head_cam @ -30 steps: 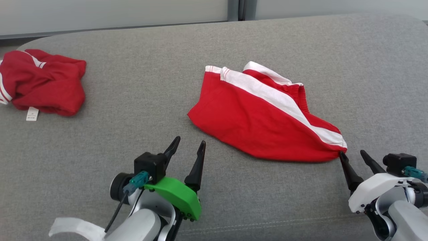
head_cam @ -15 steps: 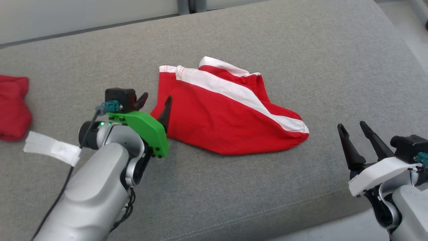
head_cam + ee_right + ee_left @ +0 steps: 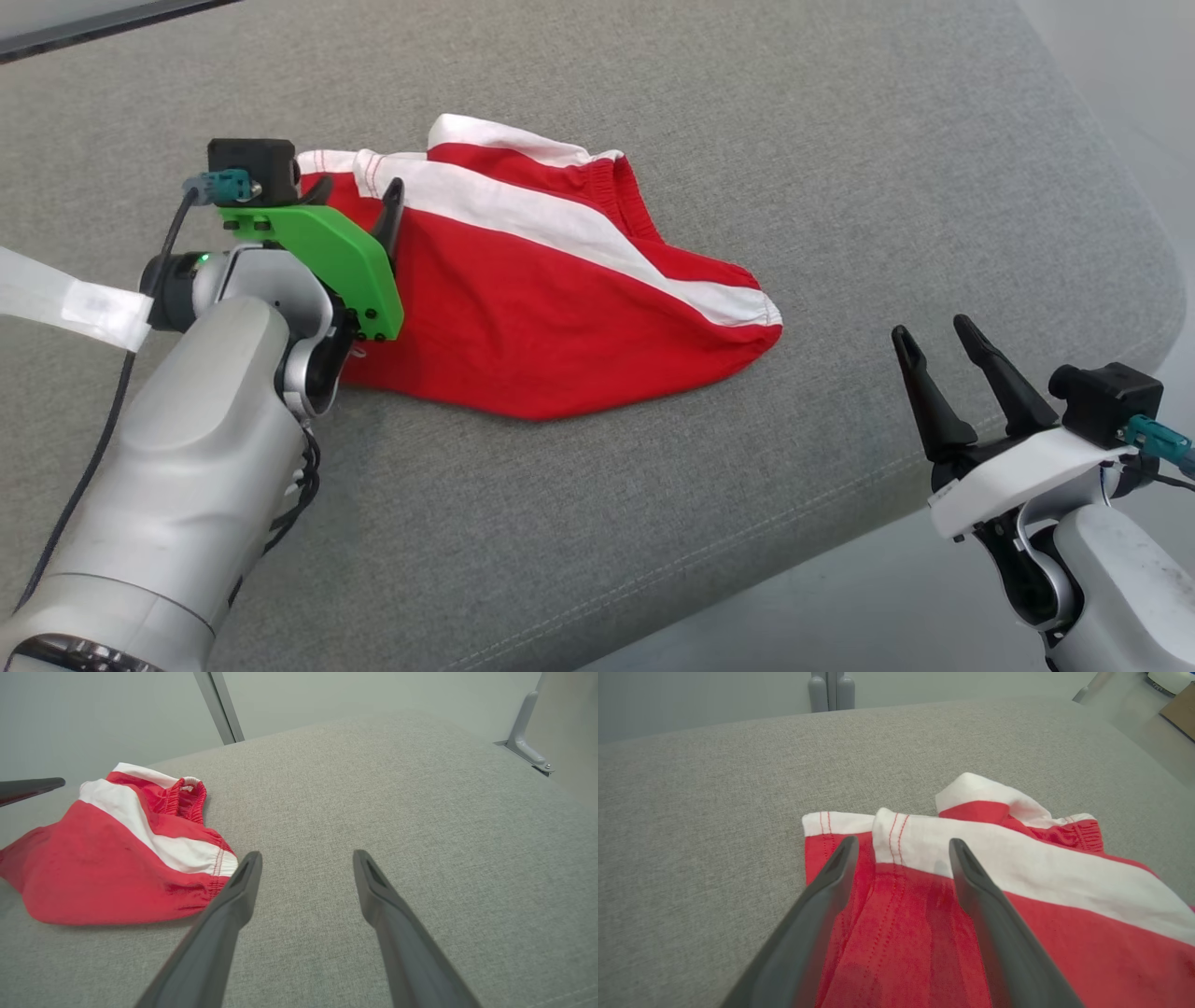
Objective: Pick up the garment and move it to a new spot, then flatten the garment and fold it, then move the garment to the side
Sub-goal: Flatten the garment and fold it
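The garment is a pair of red shorts with a white side stripe, lying crumpled on the grey cushion. My left gripper hovers open over its left end, fingers straddling the white hem. In the left wrist view the left gripper stands over the stitched hem of the garment with nothing pinched. My right gripper stands open to the right of the garment, near the cushion's front edge. In the right wrist view the right gripper points at bare fabric, the garment to its left.
The cushion's rounded right corner drops to pale floor. A white tape label hangs from the left arm's cable. A grey post and a metal bracket stand behind the cushion.
The head camera has swung right and down, so the second red garment at the far left has left the picture. My left arm reached forward over the garment's left end. The right gripper now stands clear of the hem.
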{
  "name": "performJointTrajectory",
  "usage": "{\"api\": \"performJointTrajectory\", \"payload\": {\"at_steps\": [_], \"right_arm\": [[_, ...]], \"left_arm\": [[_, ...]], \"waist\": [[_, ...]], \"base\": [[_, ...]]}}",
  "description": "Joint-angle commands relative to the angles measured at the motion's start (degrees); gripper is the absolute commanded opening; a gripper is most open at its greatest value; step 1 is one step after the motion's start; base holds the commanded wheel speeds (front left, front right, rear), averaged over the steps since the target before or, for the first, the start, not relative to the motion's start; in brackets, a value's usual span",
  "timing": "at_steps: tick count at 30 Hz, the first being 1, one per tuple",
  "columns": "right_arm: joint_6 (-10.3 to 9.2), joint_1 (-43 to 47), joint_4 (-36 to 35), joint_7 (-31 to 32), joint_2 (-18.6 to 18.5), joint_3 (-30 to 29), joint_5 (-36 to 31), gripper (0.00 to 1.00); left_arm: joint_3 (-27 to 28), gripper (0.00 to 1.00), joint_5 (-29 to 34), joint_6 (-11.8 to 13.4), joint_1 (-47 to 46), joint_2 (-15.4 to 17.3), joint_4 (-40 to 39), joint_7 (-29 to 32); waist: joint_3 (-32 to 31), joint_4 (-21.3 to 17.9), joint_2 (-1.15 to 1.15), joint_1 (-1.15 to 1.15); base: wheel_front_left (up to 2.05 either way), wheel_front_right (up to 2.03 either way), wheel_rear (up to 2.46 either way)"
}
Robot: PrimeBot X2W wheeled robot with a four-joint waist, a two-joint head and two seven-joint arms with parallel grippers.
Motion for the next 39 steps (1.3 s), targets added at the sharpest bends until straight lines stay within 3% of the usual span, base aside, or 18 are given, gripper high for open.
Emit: {"api": "performJointTrajectory", "payload": {"at_steps": [1,8,19,20,22,23,25,27,34,39], "right_arm": [[-0.04,-0.9,-0.4,-0.3,0.4,0.3,-0.5,1.0],[-0.04,-0.5,-0.1,-0.3,0.9,0.5,-0.8,1.0],[-0.04,-0.8,0.6,-0.3,0.9,0.6,-1.6,1.0],[-0.04,-0.8,0.7,-0.3,0.8,0.5,-1.8,1.0],[-0.04,-0.9,0.9,-0.3,0.9,0.4,-2.1,1.0],[-0.04,-1.0,1.0,-0.3,1.0,0.3,-2.2,1.0],[-0.04,-1.0,1.0,-0.3,1.2,0.1,-2.4,1.0],[-0.04,-1.0,1.0,-0.3,1.2,-0.2,-2.6,1.0],[-0.04,0.5,0.6,-0.3,1.1,-2.3,-3.7,1.0],[-0.04,2.5,0.7,-0.3,0.6,-4.0,-4.1,1.0]], "left_arm": [[0.3,1.0,-0.1,-0.3,-1.4,0.8,1.3,-0.5],[0.2,1.0,0.3,-2.2,-4.4,1.6,6.3,-1.7],[-0.2,1.0,-1.2,-6.2,-6.4,0.1,10.3,-1.2],[-0.5,0.96,-1.2,-6.7,-6.5,0.1,10.4,-1.1],[-0.9,0.66,-1.3,-7.3,-6.4,-0.1,10.8,-1.2],[-0.9,0.45,-1.4,-7.6,-6.4,-0.2,11.0,-1.6],[-1.0,0.27,-1.4,-7.8,-6.4,-0.4,11.4,-2.5],[-1.1,0.01,-1.5,-8.0,-6.4,-0.8,11.7,-3.6],[-1.2,0.0,-1.8,-8.5,-4.5,-1.8,10.6,-7.7],[-3.4,0.0,0.5,-7.2,-0.4,-1.0,1.6,-11.4]], "waist": [[2.4,-2.5,0.0,0.0],[3.5,-3.6,0.0,0.0],[4.2,-4.0,0.0,0.0],[4.2,-3.9,0.0,0.0],[4.1,-3.9,0.0,0.0],[4.0,-3.8,0.0,0.0],[3.8,-3.7,0.0,0.0],[3.6,-3.4,0.0,0.0],[1.9,-0.1,0.0,0.0],[-1.9,6.2,0.0,0.0]], "base": [[0.0,0.0,0.0],[0.0,0.0,0.0],[0.0,0.0,0.0],[0.0,0.0,0.0],[0.0,0.0,0.0],[0.0,0.0,0.0],[0.0,0.0,0.0],[0.0,0.0,0.0],[0.0,0.0,0.0],[0.0,0.0,0.0]]}}
